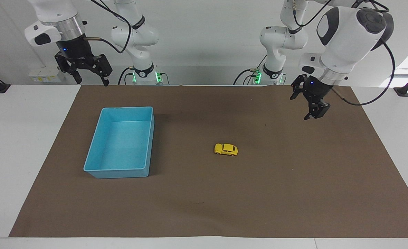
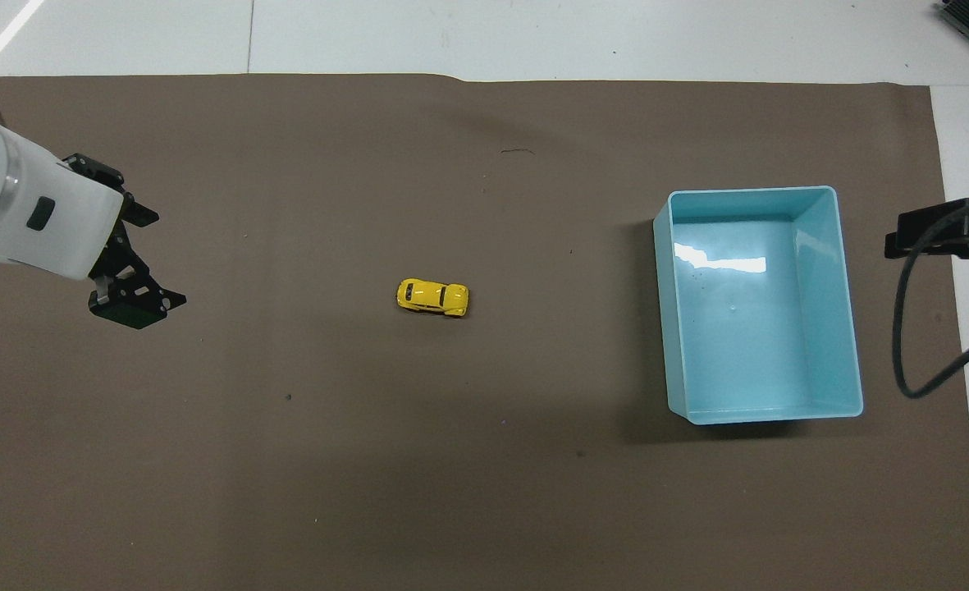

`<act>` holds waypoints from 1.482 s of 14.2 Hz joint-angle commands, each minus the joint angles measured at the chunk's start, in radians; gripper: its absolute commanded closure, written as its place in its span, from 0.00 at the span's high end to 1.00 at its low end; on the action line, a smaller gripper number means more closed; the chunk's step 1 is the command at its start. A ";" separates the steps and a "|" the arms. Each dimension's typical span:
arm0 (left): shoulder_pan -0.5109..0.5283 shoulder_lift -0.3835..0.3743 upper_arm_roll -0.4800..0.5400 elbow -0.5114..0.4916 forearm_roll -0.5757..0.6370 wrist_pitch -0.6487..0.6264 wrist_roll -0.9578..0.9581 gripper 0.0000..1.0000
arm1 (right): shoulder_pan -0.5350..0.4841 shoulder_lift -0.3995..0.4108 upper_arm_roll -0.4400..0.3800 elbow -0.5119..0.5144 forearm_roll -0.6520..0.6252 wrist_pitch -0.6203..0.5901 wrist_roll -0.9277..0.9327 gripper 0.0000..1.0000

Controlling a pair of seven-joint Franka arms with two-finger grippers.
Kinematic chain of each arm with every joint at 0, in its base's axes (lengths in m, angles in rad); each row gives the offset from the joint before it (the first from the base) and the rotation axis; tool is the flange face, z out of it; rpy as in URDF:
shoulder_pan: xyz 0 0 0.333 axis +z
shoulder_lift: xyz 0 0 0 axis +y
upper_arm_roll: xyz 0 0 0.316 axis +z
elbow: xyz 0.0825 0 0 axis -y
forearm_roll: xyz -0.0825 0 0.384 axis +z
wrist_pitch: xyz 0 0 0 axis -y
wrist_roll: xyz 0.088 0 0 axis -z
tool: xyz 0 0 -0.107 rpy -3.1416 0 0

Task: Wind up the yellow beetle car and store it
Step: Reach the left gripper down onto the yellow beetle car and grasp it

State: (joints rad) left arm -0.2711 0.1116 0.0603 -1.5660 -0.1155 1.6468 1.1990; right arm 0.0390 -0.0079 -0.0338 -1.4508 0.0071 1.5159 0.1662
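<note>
The yellow beetle car (image 1: 226, 149) stands on its wheels on the brown mat near the middle of the table; it also shows in the overhead view (image 2: 432, 297). My left gripper (image 1: 300, 108) is open and empty, up in the air over the mat at the left arm's end, well apart from the car; the overhead view (image 2: 160, 258) shows it too. My right gripper (image 1: 91, 81) is open and empty, waiting high over the mat's edge at the right arm's end. The light-blue bin (image 1: 117, 172) is empty.
The brown mat (image 1: 293, 190) covers most of the white table. The bin (image 2: 751, 190) sits on it toward the right arm's end, beside the car with a wide gap between them. A black cable (image 2: 902, 328) hangs by the right gripper.
</note>
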 commanded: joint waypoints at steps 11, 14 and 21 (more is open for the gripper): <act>-0.201 0.249 0.001 -0.019 -0.072 0.336 0.191 1.00 | -0.011 -0.001 0.005 0.006 0.019 -0.002 0.009 1.00; -0.244 0.258 0.001 -0.083 -0.072 0.445 0.169 1.00 | -0.013 -0.001 0.005 0.006 0.019 -0.003 0.009 1.00; -0.341 0.316 0.009 -0.157 -0.058 0.587 0.062 1.00 | -0.013 -0.001 0.003 0.006 0.019 -0.003 0.009 1.00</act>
State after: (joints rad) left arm -0.5727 0.4096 0.0437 -1.6955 -0.1702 2.1779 1.2893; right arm 0.0372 -0.0079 -0.0344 -1.4508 0.0071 1.5159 0.1662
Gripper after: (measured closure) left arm 0.000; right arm 0.000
